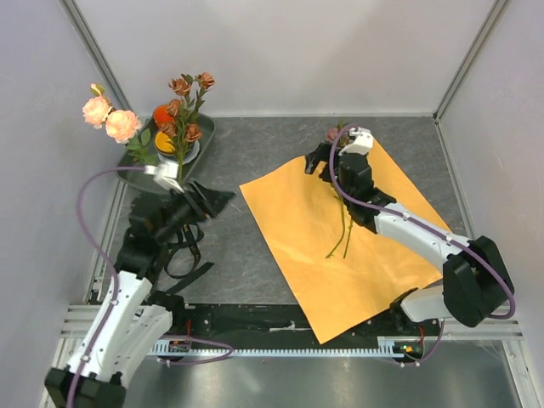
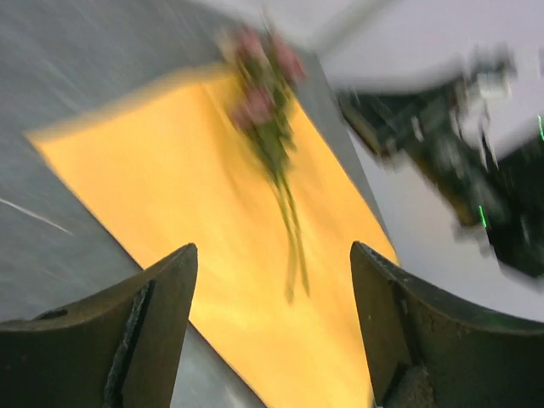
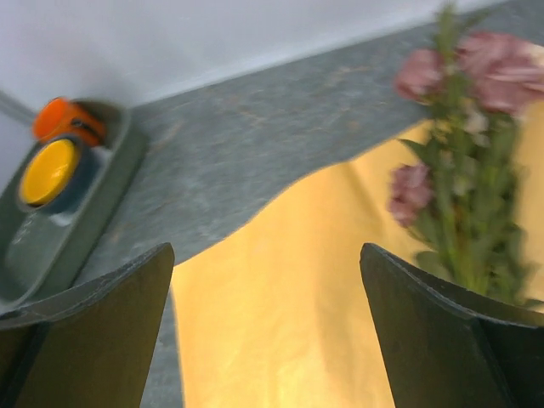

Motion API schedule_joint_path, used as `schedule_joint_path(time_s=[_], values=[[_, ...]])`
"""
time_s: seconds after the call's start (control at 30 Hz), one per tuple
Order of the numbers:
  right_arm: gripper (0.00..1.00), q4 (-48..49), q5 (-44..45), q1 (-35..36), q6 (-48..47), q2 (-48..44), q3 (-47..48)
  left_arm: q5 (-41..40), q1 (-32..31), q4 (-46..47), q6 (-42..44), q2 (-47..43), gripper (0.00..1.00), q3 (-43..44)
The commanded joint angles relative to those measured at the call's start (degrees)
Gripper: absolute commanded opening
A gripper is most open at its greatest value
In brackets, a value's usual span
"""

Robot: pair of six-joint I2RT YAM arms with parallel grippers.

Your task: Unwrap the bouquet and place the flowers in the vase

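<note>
I see my left gripper (image 2: 272,331) spread wide with nothing between the fingers, hanging over the table's left side. My right gripper (image 3: 268,331) is also spread and empty, at the far edge of the orange paper (image 1: 340,272). The mauve roses (image 1: 342,217) lie on that sheet just beside it. The peach-pink roses (image 1: 110,119) and rust-brown roses (image 1: 183,106) stand in the vase (image 1: 181,153), just in front of the tray (image 1: 136,174) at the table's far left corner.

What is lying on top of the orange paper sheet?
Mauve rose stems lie on the paper. The right arm hides their upper part, so the stem count is unclear.
</note>
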Motion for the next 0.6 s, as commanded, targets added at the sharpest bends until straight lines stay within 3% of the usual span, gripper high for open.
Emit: schedule_joint_path(time_s=[0.0, 0.07, 0.23, 0.3, 0.33, 0.37, 0.43, 0.57], values=[[0.98, -15.4, -0.7, -8.6, 9.4, -0.8, -1.9, 4.8, -18.2, 7.4, -4.9, -0.4, 0.8, -6.1], [0.98, -15.6, -4.8, -12.9, 10.4, -1.3, -4.1, 0.3, -27.2, 7.7, -2.7, -0.7, 0.8, -7.1], [0.93, -18.0, -5.8, -15.0, 6.9, 1.2, -6.4, -3.5, -35.4, 9.0, -0.7, 3.6, 0.79, -9.0], [0.78, -19.0, -7.0, -15.1, 4.3, 2.4, -7.1, -4.5, -38.3, 9.1, 0.0, 6.3, 0.77, -8.8], [0.64, -18.6, -8.2, -15.1, 2.9, 2.9, -7.2, -4.9, -39.2, 9.2, 0.6, 6.9, 0.77, -8.7], [0.58, -17.2, -9.3, -15.1, 0.6, 3.5, -7.1, -5.2, -40.5, 9.1, 0.8, 8.2, 0.77, -8.2], [0.51, -18.0, -11.0, -15.1, -1.2, 5.9, -5.2, -5.6, -41.4, 9.4, 0.9, 8.8, 0.77, -8.0], [0.53, -21.6, -5.2, -15.1, -2.4, 9.2, -3.5, -5.3, -42.2, 9.2, 0.8, 7.8, 0.78, -8.1]])
